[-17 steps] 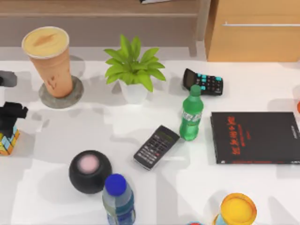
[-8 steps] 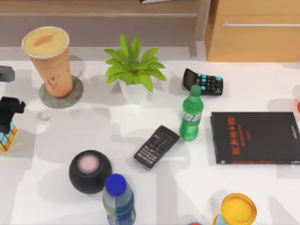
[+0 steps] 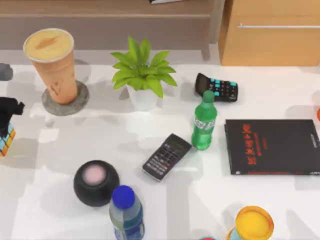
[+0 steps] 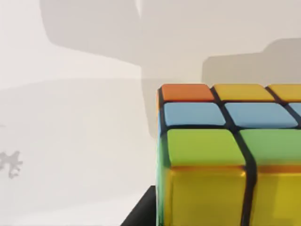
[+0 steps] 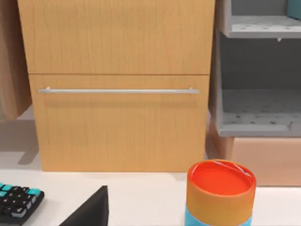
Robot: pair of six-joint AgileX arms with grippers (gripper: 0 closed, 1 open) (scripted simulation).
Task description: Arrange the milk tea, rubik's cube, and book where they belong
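- since a second ago left gripper (image 3: 6,116) and the rubik's cube (image 3: 5,140) have slid further toward the table's left edge; cube now partly cut off by the frame, everything else unmoved
- left gripper: dark blocky shape over the cube at the far left, seems clamped on it; fingers hidden from above, so grip is judged from the cube travelling with it
- rubik's cube in the left wrist view (image 4: 225,155): glossy plastic squares, orange, yellow, blue and green on a black grid, sharp corner, close to the camera above the white table (image 4: 70,141)
- milk tea (image 3: 52,65): tall tapered orange-tan cup, creamy top filled to the pale rim, upright on a round grey coaster (image 3: 50,106) at the back left
- black sphere (image 3: 96,182) with pink top, front left; blue-capped bottle (image 3: 126,212) just beside it
- leafy green plant (image 3: 142,72) in a white pot, back middle
- dark calculator (image 3: 166,156) flat, tilted, centre; green bottle (image 3: 203,127) upright beside it
- black calculator (image 3: 216,87) with teal keys behind the bottle
- thin black book (image 3: 272,146) with red lettering, flat at the right
- orange-lidded can (image 5: 220,193), cylindrical, in front of a wooden drawer (image 5: 117,122) in the right wrist view
- right gripper: cannot tell
- light-blue book: cannot locate
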